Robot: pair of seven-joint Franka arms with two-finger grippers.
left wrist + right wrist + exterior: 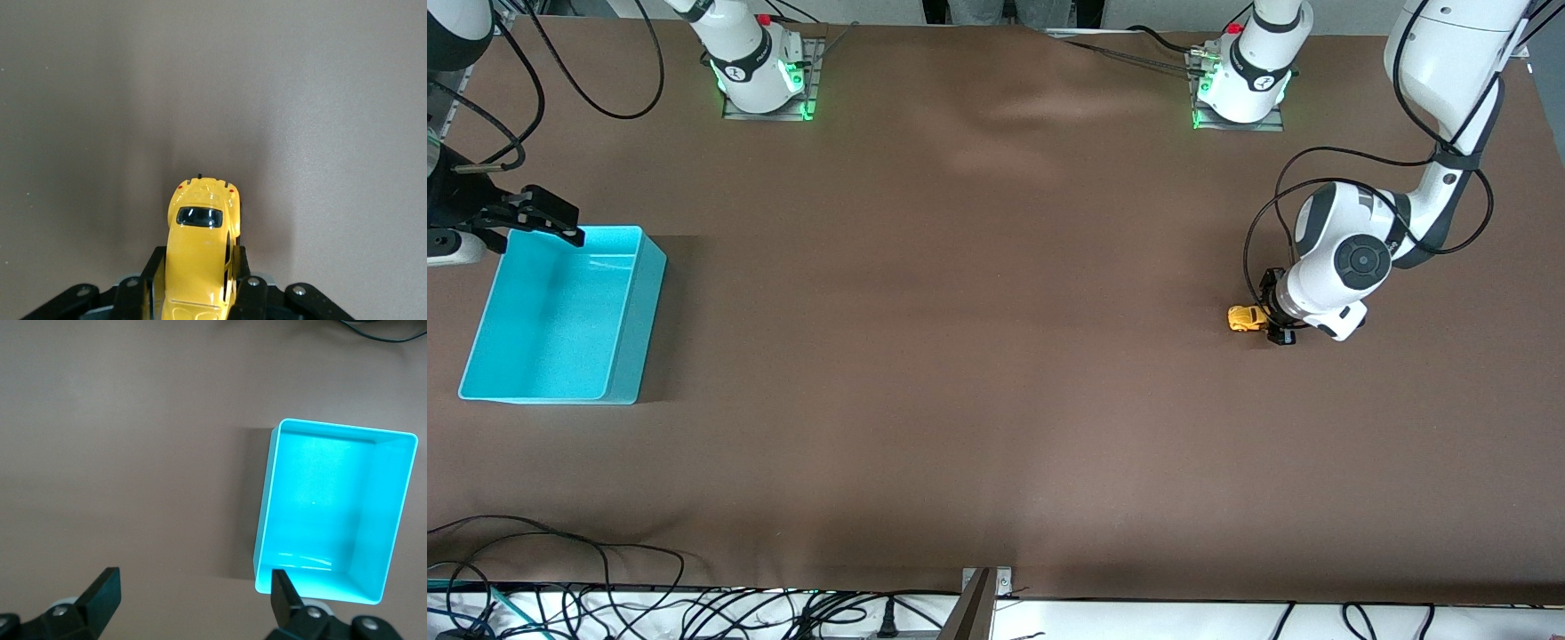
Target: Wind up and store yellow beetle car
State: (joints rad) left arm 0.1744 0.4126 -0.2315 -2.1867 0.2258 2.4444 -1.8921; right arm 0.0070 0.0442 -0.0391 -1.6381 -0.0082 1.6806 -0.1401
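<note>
Brown matting covers the whole desk [996,356], and on it sit just two loose things: one yellow beetle car [1247,318] and one turquoise bin [560,320]. There are two arms, each ending in one gripper with two fingers.

The car lies at the middle right of the front view, toward the left arm's end of the desk, well apart from the bin, which stands at the middle left of that view toward the right arm's end. The bin is a single open rectangular tub, and its inside shows nothing but its own glossy floor in the right wrist view [333,527].

The left gripper [1274,320] is down at the desk beside the car, and its fingers [152,277] are closed snugly on the car's body, one on each flank. In the left wrist view the car [200,253] fills the lower centre of the frame, its dark window facing up and its rounded end sticking out past the fingertips, over bare brown matting.

The right gripper [538,216] waits at the upper left of the front view, hanging over the bin's corner nearest the robots' bases. Its fingers [103,593] are spread wide, holding nothing.
</note>
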